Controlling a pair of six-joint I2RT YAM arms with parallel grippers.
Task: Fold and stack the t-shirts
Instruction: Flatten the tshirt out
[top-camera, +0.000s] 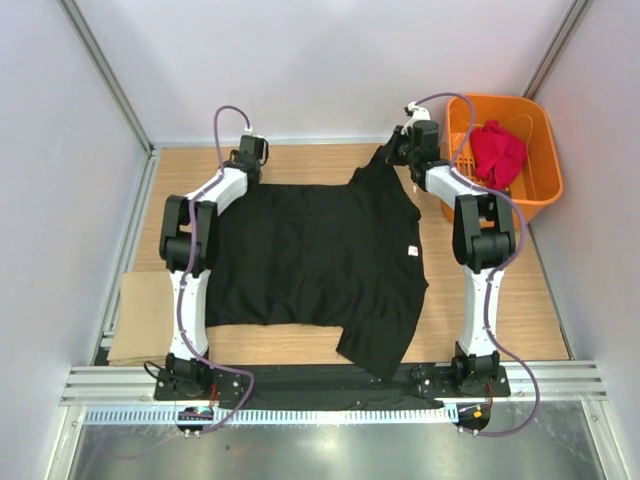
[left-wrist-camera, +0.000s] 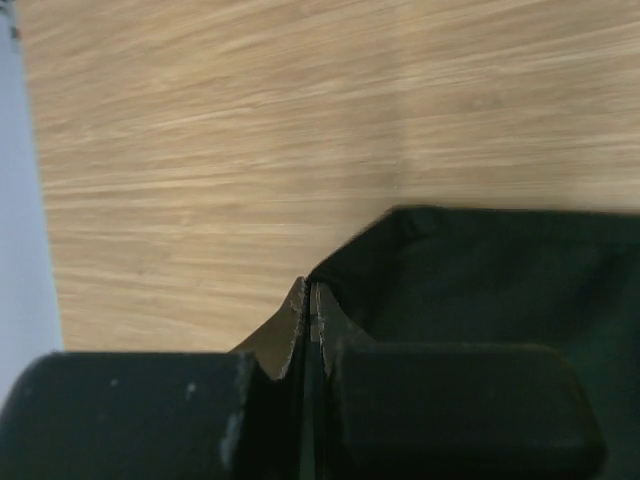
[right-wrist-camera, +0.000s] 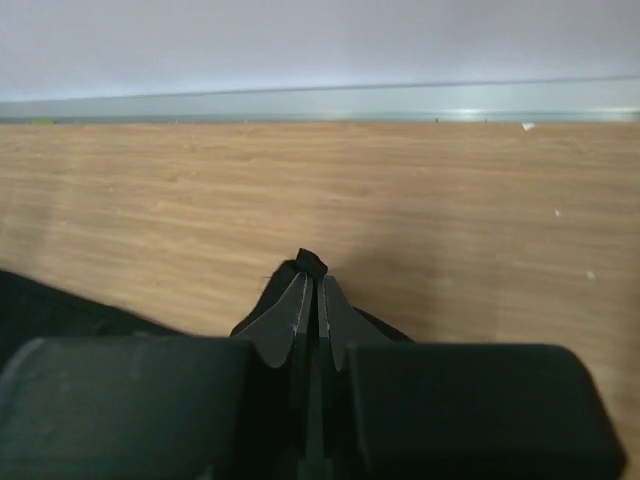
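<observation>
Two robot arms are seen from above on a wooden worktop (top-camera: 300, 160). A black shirt (top-camera: 320, 270) is spread flat between them, reaching from both claws back toward the arm bases. The left claw (top-camera: 245, 172) is closed tight on the shirt's far left corner. In the left wrist view the fingertips (left-wrist-camera: 296, 300) are pressed together with no gap, and the black cloth (left-wrist-camera: 480, 280) is drawn up into them from the right, with bare wood ahead and to the left. The right claw (top-camera: 393, 152) is likewise closed on the far right corner, which is lifted off the worktop into a peak. In the right wrist view a small tuft of black cloth (right-wrist-camera: 310, 262) is seen poking out past the shut fingertips (right-wrist-camera: 285, 315), with bare wood beyond and the back wall behind it. A red shirt (top-camera: 497, 152) is bunched inside an orange basket (top-camera: 540, 190), just to the right of the right claw. A sheet of cardboard (top-camera: 140, 320) lies well behind and to the left of the left claw, beside that arm's base.
</observation>
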